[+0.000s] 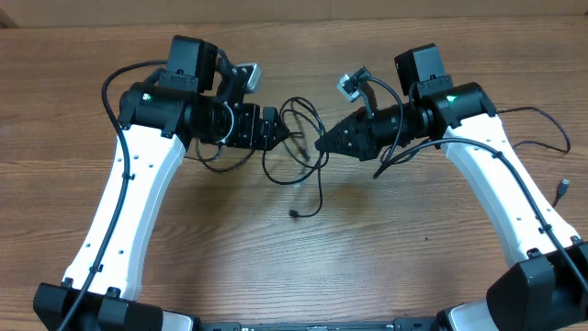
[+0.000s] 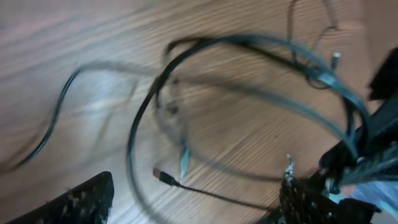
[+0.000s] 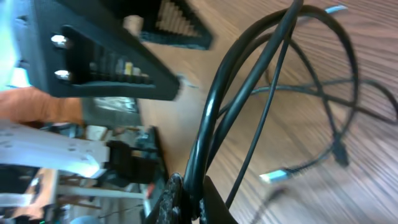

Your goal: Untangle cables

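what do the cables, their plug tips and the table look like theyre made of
Cables: probably a black rubber or plastic sheath; slightly glossy highlights, limp loose loops. Plug tip: likely metal, silvery glint, though blurred. Table: wood or wood-look laminate; brown grain lines, matte.

Pose: left arm [image 1: 138,184] and right arm [image 1: 496,175] bent inward, forearms aimed at each other, left gripper [image 1: 278,131] with fingers [image 2: 78,200] spread wide, right gripper [image 1: 323,143] tip-to-tip just opposite it, apart, pinched tight on cables [image 3: 208,124].
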Controlling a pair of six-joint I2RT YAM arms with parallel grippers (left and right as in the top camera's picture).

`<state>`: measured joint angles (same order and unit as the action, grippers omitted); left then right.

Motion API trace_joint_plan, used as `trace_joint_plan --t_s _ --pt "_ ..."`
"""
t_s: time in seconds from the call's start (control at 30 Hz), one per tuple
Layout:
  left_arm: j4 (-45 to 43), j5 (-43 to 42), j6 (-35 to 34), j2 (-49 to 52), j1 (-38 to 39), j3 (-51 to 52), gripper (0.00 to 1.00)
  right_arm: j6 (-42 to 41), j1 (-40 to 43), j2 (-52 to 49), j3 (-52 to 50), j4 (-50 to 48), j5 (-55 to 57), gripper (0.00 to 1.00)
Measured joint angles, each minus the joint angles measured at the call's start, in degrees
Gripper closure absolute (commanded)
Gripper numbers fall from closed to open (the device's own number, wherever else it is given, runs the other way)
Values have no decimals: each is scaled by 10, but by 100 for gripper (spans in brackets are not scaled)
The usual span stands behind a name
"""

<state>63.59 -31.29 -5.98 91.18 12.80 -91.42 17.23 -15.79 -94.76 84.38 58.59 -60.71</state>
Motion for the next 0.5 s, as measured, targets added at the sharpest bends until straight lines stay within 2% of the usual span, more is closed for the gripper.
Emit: trace_joint_plan --t_s 0.37,0.5 --pt "-37 -28 20 0 0 0 16 2 0 0 0 -13 -94 96" --pt "-37 -28 22 0 0 0 25 3 0 0 0 -25 -123 96"
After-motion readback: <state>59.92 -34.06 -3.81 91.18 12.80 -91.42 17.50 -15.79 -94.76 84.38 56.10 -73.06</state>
